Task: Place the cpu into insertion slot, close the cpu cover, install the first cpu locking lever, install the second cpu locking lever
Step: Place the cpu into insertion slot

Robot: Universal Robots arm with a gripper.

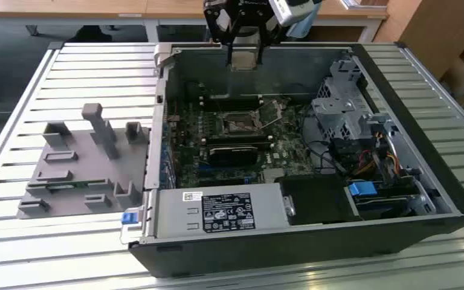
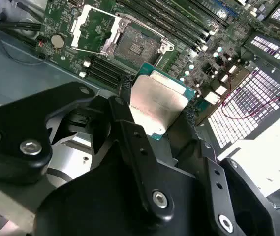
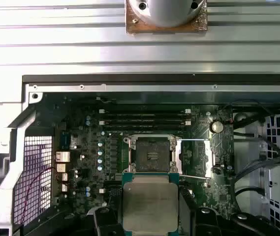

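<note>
**First wrist view: cpu clamped, open socket ahead**

In the first wrist view I see the cpu (image 3: 149, 204) held flat, its dull metal face towards the camera. The gripper (image 3: 149, 220) is closed on two opposite edges of it. The second wrist view confirms this: the black fingers (image 2: 130, 132) press against the chip's sides, and nothing else touches it.

The relation I'm steering by is chip to insertion slot (image 3: 150, 156). In the exterior view the gripper sits at the upper centre of the frame, over the far wall of the computer case (image 1: 296, 254). The slot lies lower, near the middle of the picture, well apart from the chip. So I judge the slot to be both below and further into the case than the chip.

The chip's edges run roughly parallel to the slot's rim, so I read little twist between them.

The cpu cover (image 3: 196, 158) is swung open just beside the slot. The slot's dark contact field is bare, with nothing seated in it.
</note>
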